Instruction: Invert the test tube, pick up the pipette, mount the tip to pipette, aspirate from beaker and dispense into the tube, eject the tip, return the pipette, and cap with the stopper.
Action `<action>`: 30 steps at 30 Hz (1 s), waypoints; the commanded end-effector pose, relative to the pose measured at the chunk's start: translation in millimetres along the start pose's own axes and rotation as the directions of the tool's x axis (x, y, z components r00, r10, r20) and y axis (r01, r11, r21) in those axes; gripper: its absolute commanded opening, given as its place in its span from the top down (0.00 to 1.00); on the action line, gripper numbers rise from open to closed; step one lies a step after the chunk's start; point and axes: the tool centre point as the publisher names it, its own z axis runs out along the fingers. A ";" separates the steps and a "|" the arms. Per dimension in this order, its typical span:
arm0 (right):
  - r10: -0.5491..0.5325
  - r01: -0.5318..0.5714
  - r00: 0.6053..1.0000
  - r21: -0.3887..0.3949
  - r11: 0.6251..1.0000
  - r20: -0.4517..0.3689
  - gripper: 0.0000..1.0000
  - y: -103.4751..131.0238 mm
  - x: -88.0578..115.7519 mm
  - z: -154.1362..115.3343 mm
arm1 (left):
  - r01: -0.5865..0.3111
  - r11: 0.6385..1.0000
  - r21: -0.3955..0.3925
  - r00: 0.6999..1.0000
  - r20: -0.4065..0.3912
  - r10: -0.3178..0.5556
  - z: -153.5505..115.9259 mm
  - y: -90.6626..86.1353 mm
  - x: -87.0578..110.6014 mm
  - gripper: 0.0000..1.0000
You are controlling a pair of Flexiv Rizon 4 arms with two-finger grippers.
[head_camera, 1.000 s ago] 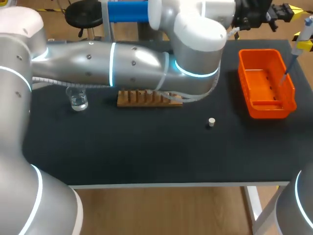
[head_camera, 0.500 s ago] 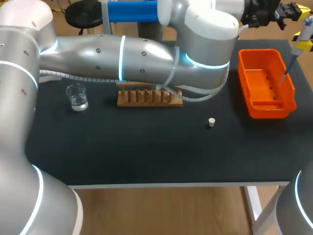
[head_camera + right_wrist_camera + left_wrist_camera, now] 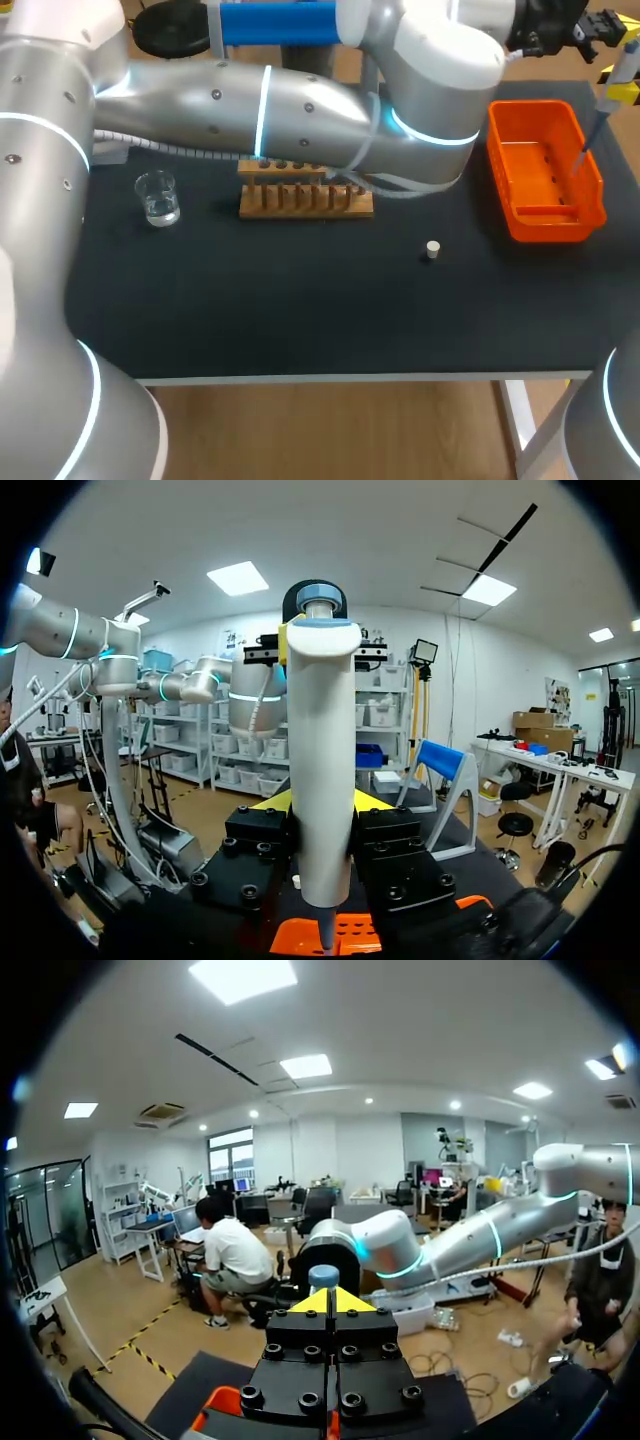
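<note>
My right gripper (image 3: 320, 802) is shut on the white pipette (image 3: 320, 770), held upright at the table's far right corner (image 3: 624, 62). Its thin tip (image 3: 588, 140) hangs over the orange bin (image 3: 520, 215). My left arm stretches across the back of the table, and its shut left gripper (image 3: 603, 20) sits close beside the pipette's top. From the left wrist, the pipette's blue cap (image 3: 323, 1277) shows just ahead of the closed yellow tips (image 3: 330, 1301). A glass beaker (image 3: 158, 197), a wooden tube rack (image 3: 305, 200) and a small white stopper (image 3: 432, 250) stand on the black table. I see no test tube.
The orange bin's rim (image 3: 285, 942) lies below the pipette in the right wrist view and under the left gripper (image 3: 222, 1402) too. My left arm's elbow (image 3: 430, 110) hangs over the table just behind the rack.
My left arm has swung to the right, uncovering more of the rack and bringing its gripper nearer the pipette's top. The right arm and pipette have stayed put.
</note>
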 end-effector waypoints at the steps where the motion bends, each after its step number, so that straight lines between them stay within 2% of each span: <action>1: 0.000 0.000 1.000 0.003 1.000 0.000 1.00 0.9 0.3 -0.3 | 0.005 0.992 0.126 1.000 0.010 -0.006 8.3 6.5 0.1 1.00; 30: 0.000 0.000 1.000 0.003 1.000 0.000 1.00 0.9 0.3 -0.3 | 0.040 0.991 0.126 0.999 -0.013 -0.038 13.3 24.0 0.8 1.00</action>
